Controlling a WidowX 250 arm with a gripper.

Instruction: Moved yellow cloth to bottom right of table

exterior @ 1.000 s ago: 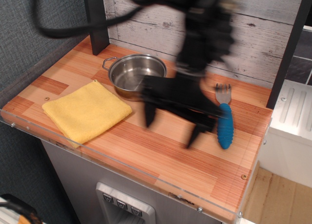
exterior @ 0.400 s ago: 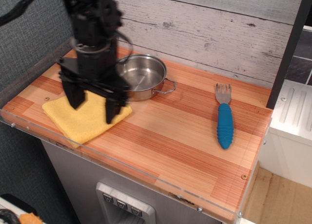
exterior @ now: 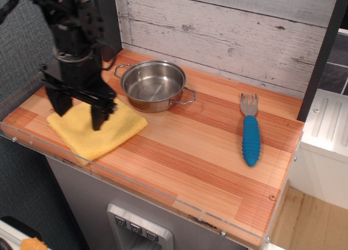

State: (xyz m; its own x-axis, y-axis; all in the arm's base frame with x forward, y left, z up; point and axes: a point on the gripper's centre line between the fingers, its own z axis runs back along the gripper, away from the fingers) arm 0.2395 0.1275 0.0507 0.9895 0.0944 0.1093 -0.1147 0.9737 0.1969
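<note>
The yellow cloth point(exterior: 103, 131) lies flat and folded at the front left of the striped wood table point(exterior: 201, 163), next to the steel pan. My black gripper point(exterior: 78, 115) hangs over the cloth's left half with its two fingers spread wide and pointing down. One finger point(exterior: 58, 104) is over the cloth's far left corner, the other point(exterior: 98, 118) over its middle. The fingers hold nothing. I cannot tell whether the tips touch the cloth.
A steel pan point(exterior: 153, 85) with two handles stands behind the cloth. A fork with a blue handle point(exterior: 250, 135) lies at the right. A black post point(exterior: 107, 19) and a white plank wall stand at the back. A clear acrylic strip edges the front.
My gripper has swept from the table's middle to the left and now sits a little further left over the cloth. The pan has not turned. The cloth has not moved.
</note>
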